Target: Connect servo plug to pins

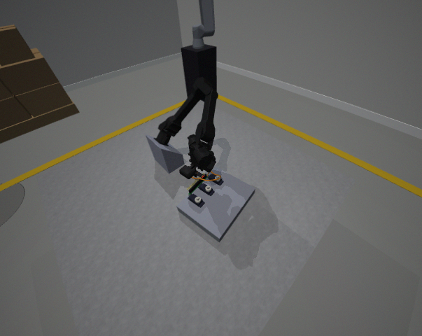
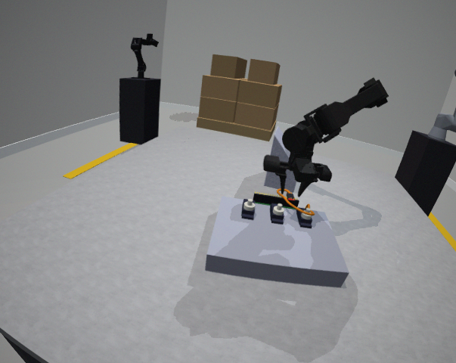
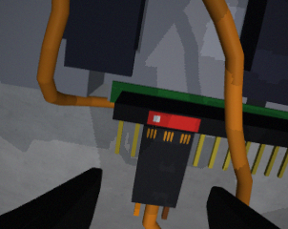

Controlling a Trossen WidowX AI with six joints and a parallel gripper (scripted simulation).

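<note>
The black plug [image 3: 162, 164] sits on the pins under the red band [image 3: 182, 122], its front end against the black header strip [image 3: 127, 107] [image 2: 265, 198] [image 1: 195, 185]. The white dot [image 3: 156, 118] is at the band's left end; the orange wire leaves the plug's back on that same side. The plug lies roughly parallel to the neighbouring pins [image 3: 198, 150], which look straight. My gripper [image 3: 155, 187] [image 2: 291, 193] is open, one finger on either side of the plug, clear of it. The orange lead [image 3: 234, 76] [image 2: 296, 209] loops over the strip to the right-hand servo [image 2: 305, 215] [image 1: 217, 178].
Two more dark servos with white horns [image 2: 248, 207] [image 2: 277, 212] stand in a row on the grey block [image 2: 274, 242] [image 1: 222, 220]. A tilted grey block [image 1: 165, 157] stands behind my arm. Stacked boxes [image 2: 237, 95] and another arm on a pedestal [image 2: 140, 109] are farther off.
</note>
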